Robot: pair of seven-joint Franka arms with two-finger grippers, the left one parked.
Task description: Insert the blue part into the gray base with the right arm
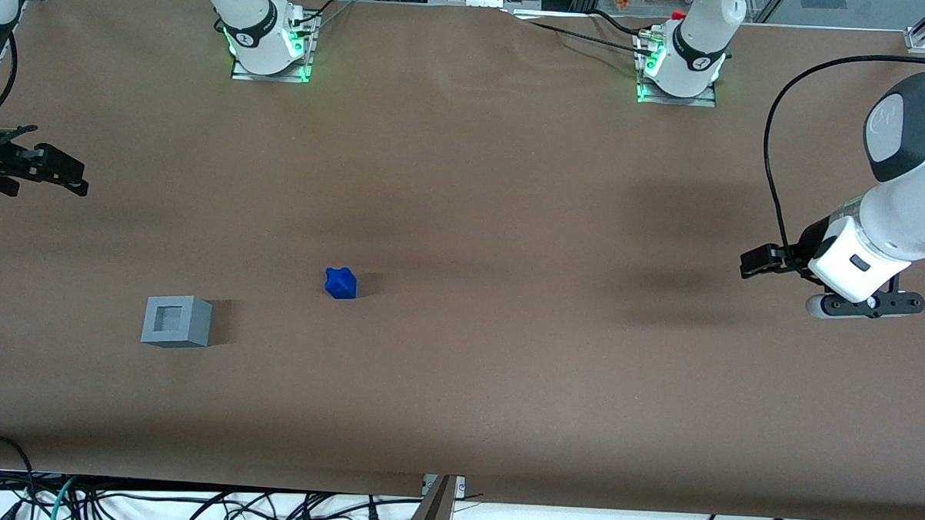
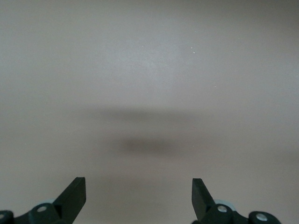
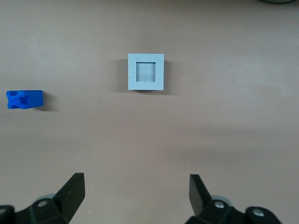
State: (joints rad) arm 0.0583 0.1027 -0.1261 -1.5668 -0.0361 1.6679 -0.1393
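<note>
The blue part (image 1: 341, 283) is a small, deep-blue, faceted block lying loose on the brown surface (image 1: 510, 215). The gray base (image 1: 176, 321) is a light gray cube standing flat on the same surface, its square recess facing up. The two are well apart, the base a little nearer the front camera and farther toward the working arm's end. The right arm's hand (image 1: 46, 170) hangs above the surface at that end, fingers (image 3: 71, 192) spread, holding nothing.

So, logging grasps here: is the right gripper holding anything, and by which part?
Nothing is held. The gripper is open, up off the table; the blue part and gray base lie apart, untouched.
</note>
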